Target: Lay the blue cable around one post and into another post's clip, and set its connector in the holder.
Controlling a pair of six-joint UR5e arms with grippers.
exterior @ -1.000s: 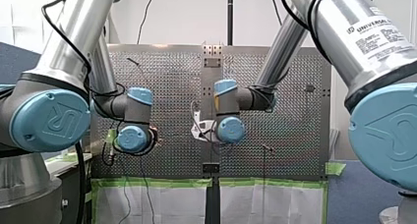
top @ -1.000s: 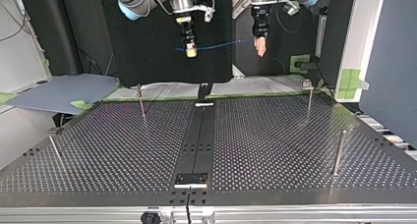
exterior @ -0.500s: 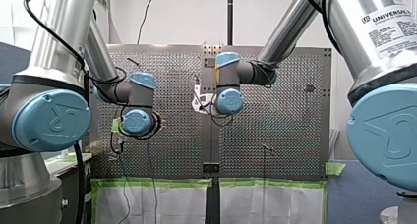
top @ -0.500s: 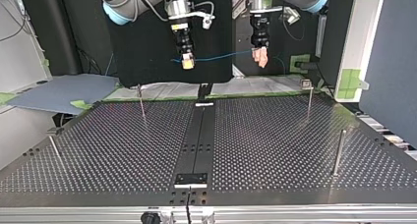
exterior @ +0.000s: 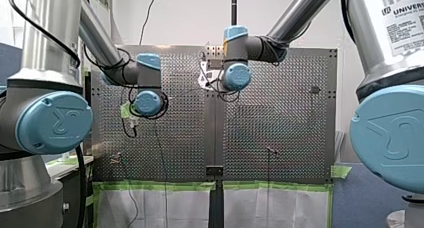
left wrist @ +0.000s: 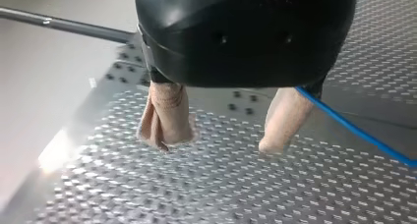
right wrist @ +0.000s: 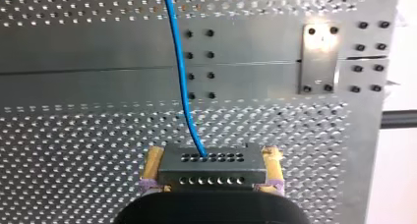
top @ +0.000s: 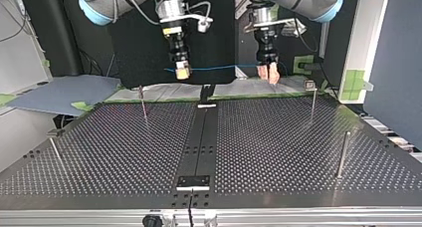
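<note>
Perforated panel [top: 273, 147], right claw [right wrist: 212, 156] gripping connector [right wrist: 211, 174] (blue cable [right wrist: 179, 62] attached)

We set the front view behind our arms [exterior: 47, 48], facing the perforated metal panel [exterior: 280, 113]. The top view faces back, high, from the opposite edge. The wrist views look along our left gripper [left wrist: 214, 143] and our right gripper [right wrist: 211, 160], the latter close onto the grey rectangular connector [right wrist: 211, 167]. Top and wrist views share the thin blue cable [top: 219, 66]

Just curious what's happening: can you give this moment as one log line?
right gripper: shut on connector | left gripper: open, blue cable beside one finger | cable strung between grippers in front of panel
</note>
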